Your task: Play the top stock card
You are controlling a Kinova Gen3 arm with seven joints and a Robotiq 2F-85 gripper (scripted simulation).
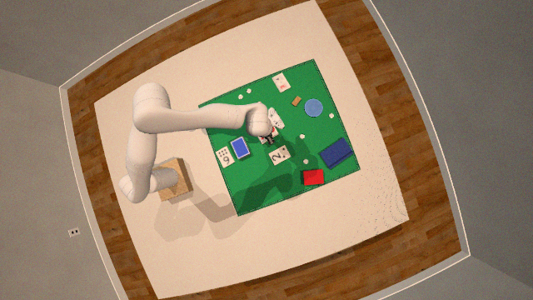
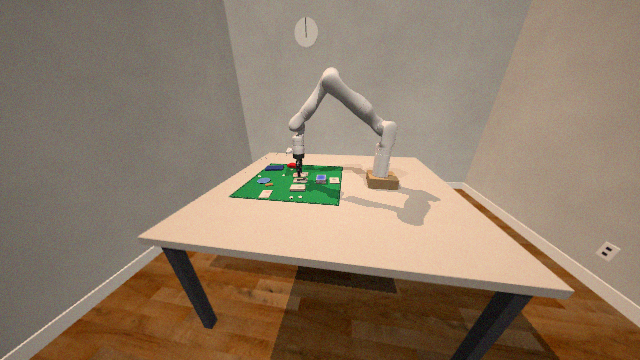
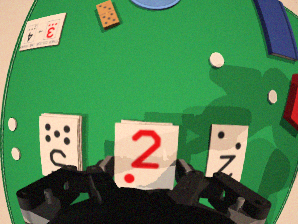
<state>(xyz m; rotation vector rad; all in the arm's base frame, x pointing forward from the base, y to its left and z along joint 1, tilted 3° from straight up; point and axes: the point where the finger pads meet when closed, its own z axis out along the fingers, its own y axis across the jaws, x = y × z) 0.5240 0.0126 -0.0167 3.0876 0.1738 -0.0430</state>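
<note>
My gripper stands over the middle pile, its fingertips against both long sides of a face-up red 2 card. That card looks larger in the wrist view than the neighbouring cards; another card edge shows just behind it. How far it is above the pile cannot be told. A pile with a black five-dot card lies to its left and a black 2 card to its right. The blue-backed stock lies nearer the base, beside a black 9 card.
On the green mat are a 4-3 card, a brown domino, a light blue disc, a dark blue box, a red box and several small white pieces.
</note>
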